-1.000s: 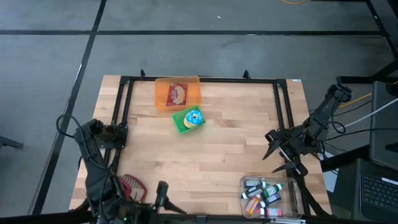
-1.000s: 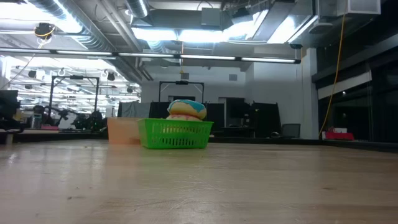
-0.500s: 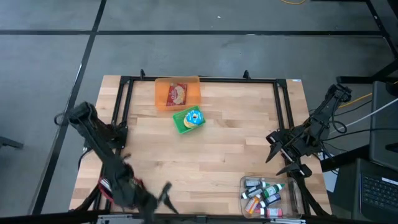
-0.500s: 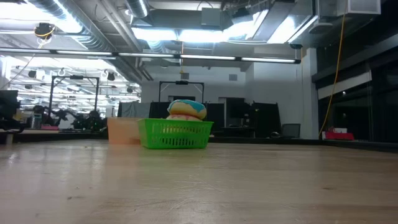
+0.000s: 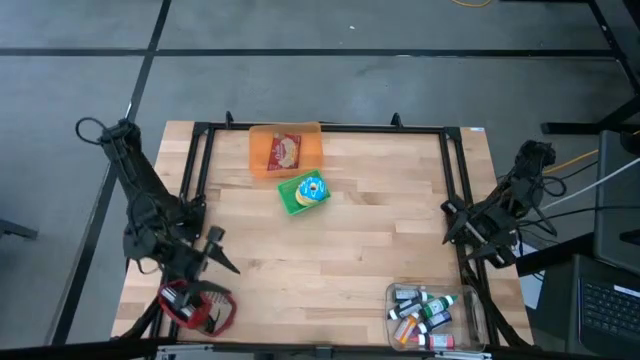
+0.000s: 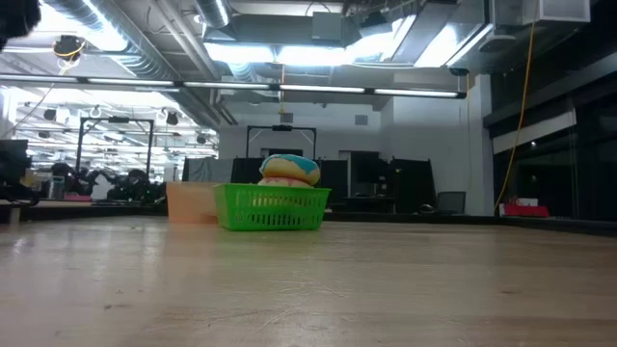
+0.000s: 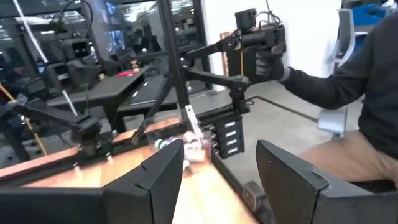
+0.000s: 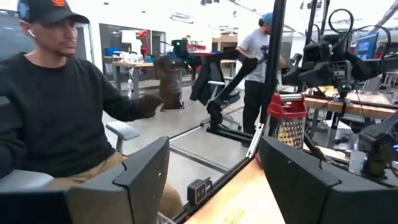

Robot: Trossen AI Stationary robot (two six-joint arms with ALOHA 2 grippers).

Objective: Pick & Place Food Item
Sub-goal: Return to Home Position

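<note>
A green basket (image 5: 303,192) stands on the wooden table toward the far side, with a round, colourful food item (image 6: 289,170) resting in it. Just behind it an orange container (image 5: 285,150) holds a red food packet. My left gripper (image 5: 222,252) hovers open over the table's near left part, fingers level, nothing between them. Open and empty too, my right gripper (image 5: 458,232) is drawn back at the table's right edge. Both are far from the baskets.
A red grater (image 5: 195,308) sits at the near left corner, close under my left arm. A clear box (image 5: 432,312) of several small bottles stands near right. A black frame (image 5: 320,127) runs along the table's edges. A seated person (image 8: 56,124) is at the table's near side.
My left arm has folded back. Its gripper has swung from the table's near edge toward the left and far side, tipping to level, and the red grater now shows beneath it. My right gripper has drawn back a little toward the right edge. Neither has opened or shut.
</note>
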